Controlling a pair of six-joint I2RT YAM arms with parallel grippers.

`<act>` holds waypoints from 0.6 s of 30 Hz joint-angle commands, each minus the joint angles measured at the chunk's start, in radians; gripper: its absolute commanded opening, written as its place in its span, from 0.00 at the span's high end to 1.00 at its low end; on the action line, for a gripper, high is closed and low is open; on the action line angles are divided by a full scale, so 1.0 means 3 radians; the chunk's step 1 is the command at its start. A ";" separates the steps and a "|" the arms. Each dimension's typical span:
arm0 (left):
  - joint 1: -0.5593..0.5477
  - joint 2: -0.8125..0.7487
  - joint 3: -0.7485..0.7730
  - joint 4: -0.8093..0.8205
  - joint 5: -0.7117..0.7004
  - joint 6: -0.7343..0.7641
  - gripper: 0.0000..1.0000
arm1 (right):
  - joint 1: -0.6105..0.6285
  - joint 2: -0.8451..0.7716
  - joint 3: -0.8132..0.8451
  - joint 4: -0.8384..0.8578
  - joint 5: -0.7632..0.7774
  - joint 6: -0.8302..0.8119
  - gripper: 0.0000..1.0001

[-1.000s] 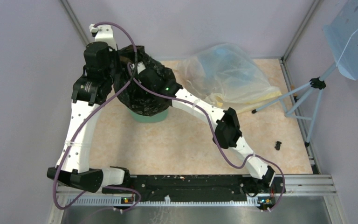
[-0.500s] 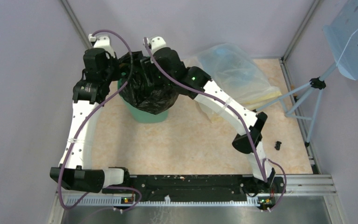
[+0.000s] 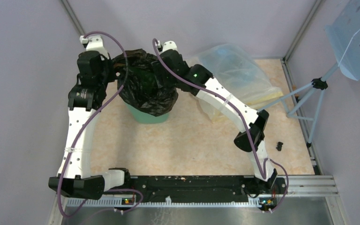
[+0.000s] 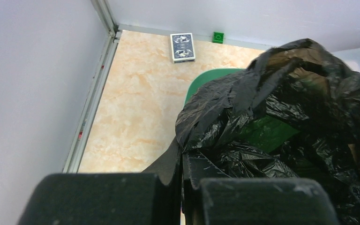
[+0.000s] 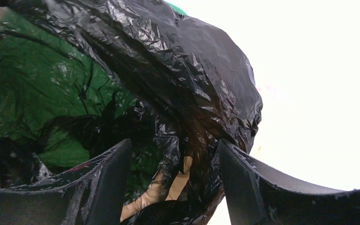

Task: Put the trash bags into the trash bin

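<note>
Top external: black bag (image 3: 145, 89) draped over green bin (image 3: 151, 117), mouth open, both arms up at rim. Left wrist adds: left gripper (image 4: 182, 164) pressed tight on bag edge; card deck (image 4: 183, 47) by back wall. Right wrist: right gripper (image 5: 173, 150) spread wide, film loose btwn fingers.

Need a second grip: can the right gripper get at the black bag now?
Probably yes: the right gripper is open right at the black bag, plastic between its jaws, nothing blocking.

Both arms reach forward; left tool (image 4: 182, 157) pinches the black bag (image 4: 281, 93), right tool (image 5: 173, 150) gapes.
</note>
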 commanded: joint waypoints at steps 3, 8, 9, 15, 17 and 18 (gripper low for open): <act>0.0040 -0.0012 -0.0189 0.0169 -0.0139 -0.0008 1.00 | -0.0067 0.0256 0.0109 -0.0039 -0.0275 0.0238 0.36; 0.0050 0.0016 -0.0435 0.0299 -0.0144 -0.0023 1.00 | -0.0068 0.0381 0.0211 -0.0040 -0.0353 0.0351 0.62; 0.0050 0.0017 -0.0464 0.0311 -0.0130 -0.0023 1.00 | -0.0070 0.0376 0.0239 -0.0058 -0.0339 0.0361 0.70; 0.0056 -0.0097 -0.0443 0.0279 0.0448 -0.0145 1.00 | -0.0085 0.0145 0.0251 -0.0298 0.0015 0.0241 0.99; 0.0053 -0.0176 -0.0447 0.0278 0.1003 -0.0212 1.00 | -0.0116 0.0045 0.0203 -0.0410 0.0065 0.0196 1.00; 0.0051 -0.0215 -0.0457 0.0266 0.1149 -0.0285 1.00 | -0.0127 -0.0008 0.0166 -0.0460 0.0091 0.0178 1.00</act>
